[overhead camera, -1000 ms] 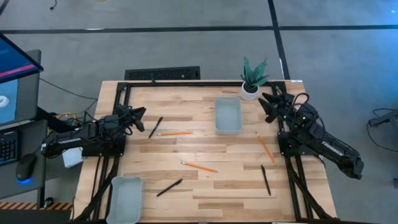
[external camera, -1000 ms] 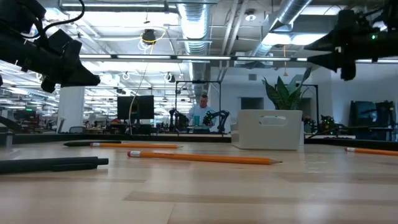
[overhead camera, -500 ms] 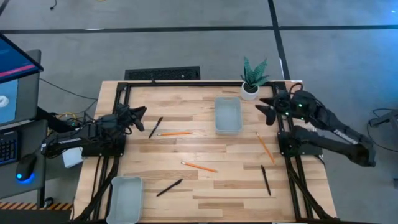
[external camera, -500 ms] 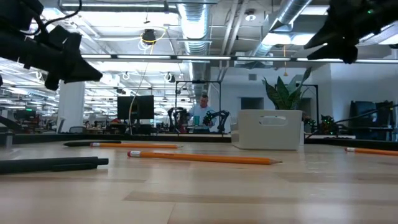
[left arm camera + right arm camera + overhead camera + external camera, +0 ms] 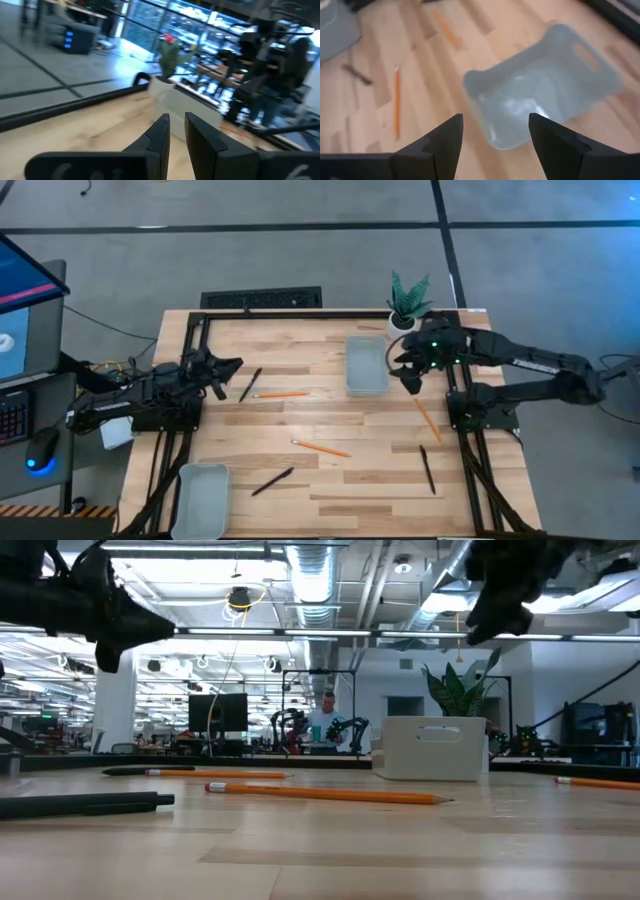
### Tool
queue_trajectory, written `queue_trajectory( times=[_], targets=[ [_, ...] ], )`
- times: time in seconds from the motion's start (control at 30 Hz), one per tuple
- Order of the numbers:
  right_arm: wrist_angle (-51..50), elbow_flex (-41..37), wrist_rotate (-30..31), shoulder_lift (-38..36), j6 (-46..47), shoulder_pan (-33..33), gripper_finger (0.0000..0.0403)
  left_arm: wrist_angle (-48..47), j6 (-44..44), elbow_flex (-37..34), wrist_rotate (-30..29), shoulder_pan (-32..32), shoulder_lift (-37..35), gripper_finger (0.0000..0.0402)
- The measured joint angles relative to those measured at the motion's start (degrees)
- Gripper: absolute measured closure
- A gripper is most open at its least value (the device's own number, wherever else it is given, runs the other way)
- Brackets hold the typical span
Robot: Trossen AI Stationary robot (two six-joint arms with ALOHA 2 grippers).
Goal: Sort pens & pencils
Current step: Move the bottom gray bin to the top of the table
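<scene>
Three black pens [image 5: 250,384] [image 5: 272,481] [image 5: 427,469] and three orange pencils [image 5: 280,394] [image 5: 321,448] [image 5: 427,418] lie flat and scattered on the wooden table. My right gripper [image 5: 407,378] hangs open above the table, just right of the far grey tray [image 5: 367,364]. It points slanting down at that tray [image 5: 545,95], with nothing between its fingers [image 5: 445,140]. My left gripper [image 5: 232,365] hovers level at the table's left side, near the far-left pen. Its fingers [image 5: 162,132] stand a narrow gap apart and hold nothing.
A second grey tray [image 5: 201,498] sits at the near left corner. A small potted plant [image 5: 408,302] stands at the far right, close behind my right arm. In the low view a pen [image 5: 85,803] and a pencil [image 5: 330,794] lie nearest.
My right gripper has sunk slightly and swung from the table's right edge toward the far tray. It has tipped from level to slanting down, and it stays open. My left gripper has tipped up to level and risen slightly. No pen or pencil has moved.
</scene>
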Motion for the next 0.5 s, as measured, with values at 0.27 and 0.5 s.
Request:
queue_trajectory(
  times=[0.27,0.5],
  targets=[
    [-0.2,2.4,0.5,7.3,-0.4,5.0,0.0154,-2.7,-1.1,6.3,8.5,0.0,2.5,0.0352],
    [0.0,2.4,0.7,10.9,1.5,4.8,0.0154,-10.9,3.1,18.9,7.4,0.0,9.9,0.0352]
  ],
)
